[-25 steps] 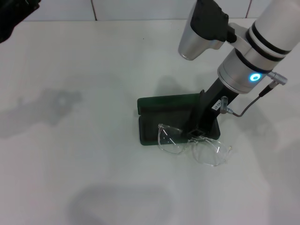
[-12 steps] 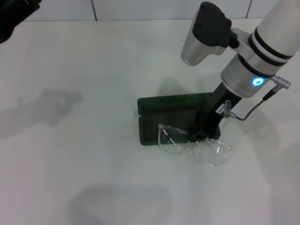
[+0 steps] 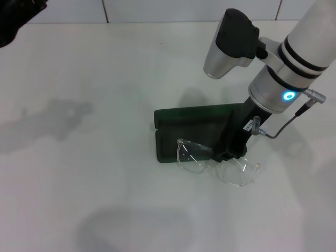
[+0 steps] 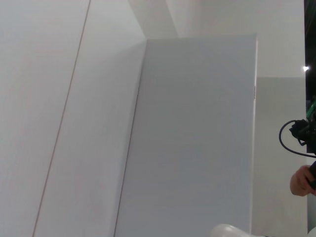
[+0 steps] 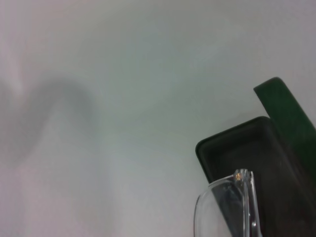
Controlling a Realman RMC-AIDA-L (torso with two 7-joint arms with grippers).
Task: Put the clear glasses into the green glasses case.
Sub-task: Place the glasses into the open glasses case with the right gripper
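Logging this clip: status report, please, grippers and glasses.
Right gripper down at the clear glasses bridge. Left arm parked far left. Glasses straddle the near edge of the open green glasses case, not in. Nothing in the way.

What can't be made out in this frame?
- Right gripper, head view: its own body hides whether the fingers grip the clear glasses.
- Green glasses case, right wrist view: cut off by the picture's edge.
- Left gripper: only a dark corner in head view.

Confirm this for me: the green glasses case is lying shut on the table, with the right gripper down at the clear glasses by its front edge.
Wrong in one respect: the green glasses case is open, lid raised, dark lining visible, as the head view shows. The rest holds: the right gripper is down at the clear glasses by its front edge on the table.
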